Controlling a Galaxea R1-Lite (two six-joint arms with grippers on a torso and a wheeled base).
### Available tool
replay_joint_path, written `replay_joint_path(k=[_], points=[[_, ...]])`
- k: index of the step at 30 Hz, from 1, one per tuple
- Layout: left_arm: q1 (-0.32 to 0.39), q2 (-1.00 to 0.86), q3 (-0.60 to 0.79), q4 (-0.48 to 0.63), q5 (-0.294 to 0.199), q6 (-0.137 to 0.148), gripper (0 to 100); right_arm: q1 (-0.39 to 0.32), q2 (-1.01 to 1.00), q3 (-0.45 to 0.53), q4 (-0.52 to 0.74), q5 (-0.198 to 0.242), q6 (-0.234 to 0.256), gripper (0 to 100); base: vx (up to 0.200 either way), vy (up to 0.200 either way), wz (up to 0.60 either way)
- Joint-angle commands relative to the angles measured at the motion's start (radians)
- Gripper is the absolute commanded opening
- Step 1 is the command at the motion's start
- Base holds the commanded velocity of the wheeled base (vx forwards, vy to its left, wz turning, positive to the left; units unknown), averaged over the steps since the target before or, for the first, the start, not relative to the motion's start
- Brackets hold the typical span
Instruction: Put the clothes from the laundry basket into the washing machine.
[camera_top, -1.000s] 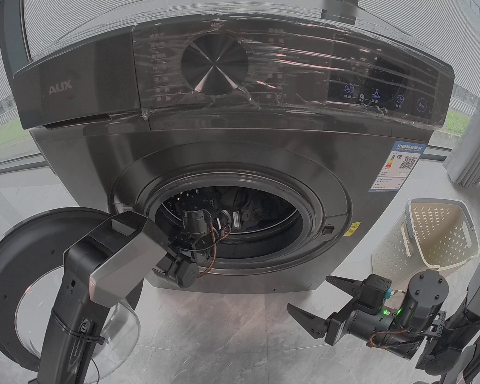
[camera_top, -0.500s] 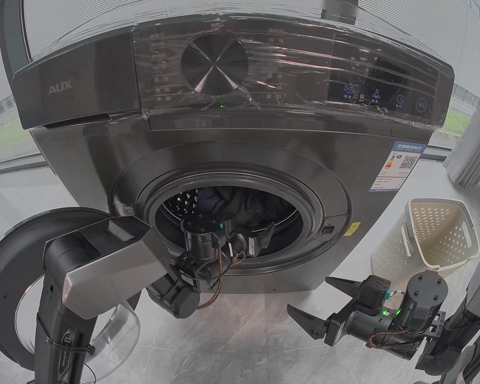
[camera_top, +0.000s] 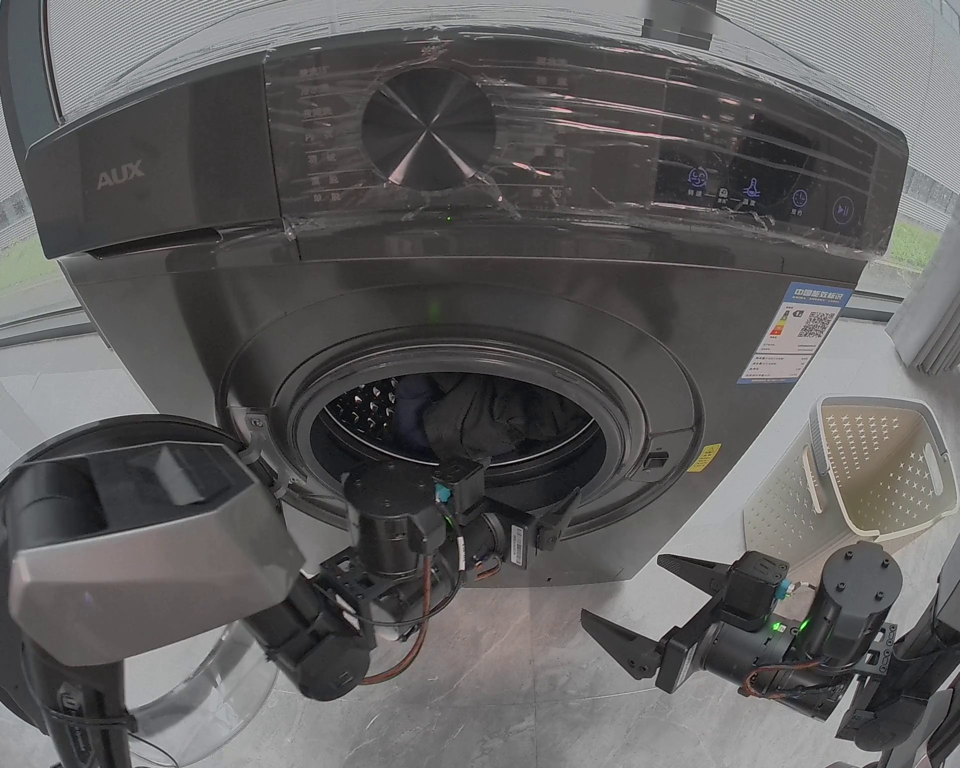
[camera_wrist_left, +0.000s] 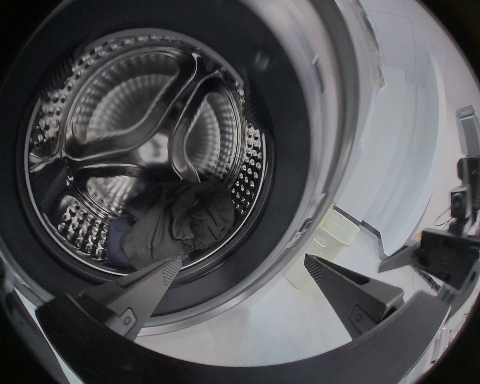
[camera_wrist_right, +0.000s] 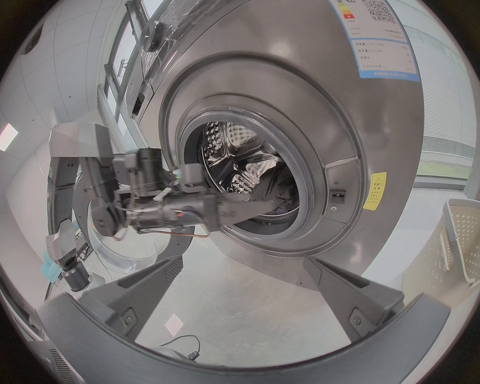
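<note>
Left gripper (camera_wrist_left: 241, 259): jaws spread wide with nothing between them. It sits just outside the drum mouth at its lower rim, pointing toward the machine's right side.
Right gripper (camera_top: 628, 592): jaws spread, empty. It hangs low over the floor in front of the machine's lower right corner, well apart from the left gripper.
Dark grey garment (camera_top: 480, 415): crumpled inside the drum, low against the perforated wall.
Blue piece (camera_wrist_left: 112, 237): partly under the grey garment, also in the drum.
Drum (camera_wrist_left: 150, 100): shiny steel, in plain sight through the open mouth.
Washing machine (camera_top: 500, 290): grey front-loader.
Door (camera_top: 200, 690): swung open to the machine's left, behind the left arm.
Laundry basket (camera_top: 870, 405): white and perforated, on the floor beside the machine's right front corner.
</note>
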Motion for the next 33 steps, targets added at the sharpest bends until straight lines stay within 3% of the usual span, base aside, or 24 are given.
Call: replay_joint_path(k=[1,7,10,15,20,22,25,27,30,33], points=[[-0.071,-0.291,0.238,-0.017,0.031,-0.004,100,-0.015,-0.086,0.013,0.003,-0.007,-0.002,100,0.000,0.000,0.00],[-0.125,-0.488,0.475,-0.080,0.042,-0.036,100,-0.020,-0.191,0.055,0.009,-0.024,-0.003,100,0.000,0.000,0.00],[-0.137,-0.577,0.571,-0.092,0.073,-0.036,100,-0.023,-0.226,0.080,0.009,-0.030,0.001,100,0.000,0.000,0.00],[-0.122,-0.646,0.673,-0.108,0.074,-0.044,100,-0.066,-0.272,0.115,0.011,-0.029,0.001,100,0.000,0.000,0.00],[-0.080,-0.669,0.717,-0.112,0.090,-0.036,100,-0.147,-0.309,0.115,0.017,-0.024,-0.002,100,0.000,0.000,0.00],[-0.073,-0.686,0.745,-0.126,0.093,-0.039,100,-0.210,-0.312,0.115,0.023,-0.013,0.009,100,0.000,0.000,0.00],[-0.056,-0.702,0.801,-0.149,0.093,-0.038,100,-0.293,-0.335,0.115,0.028,0.030,0.011,100,0.000,0.000,0.00],[-0.054,-0.706,0.820,-0.149,0.108,-0.036,100,-0.303,-0.369,0.115,0.054,0.037,0.009,100,-0.200,0.000,0.00],[-0.056,-0.761,0.820,-0.141,0.179,-0.034,100,-0.310,-0.458,0.115,0.163,0.036,0.003,100,-0.200,0.000,0.00],[-0.054,-0.820,0.820,-0.137,0.183,-0.022,100,-0.316,-0.568,0.115,0.295,0.036,-0.006,100,-0.200,0.000,0.00]])
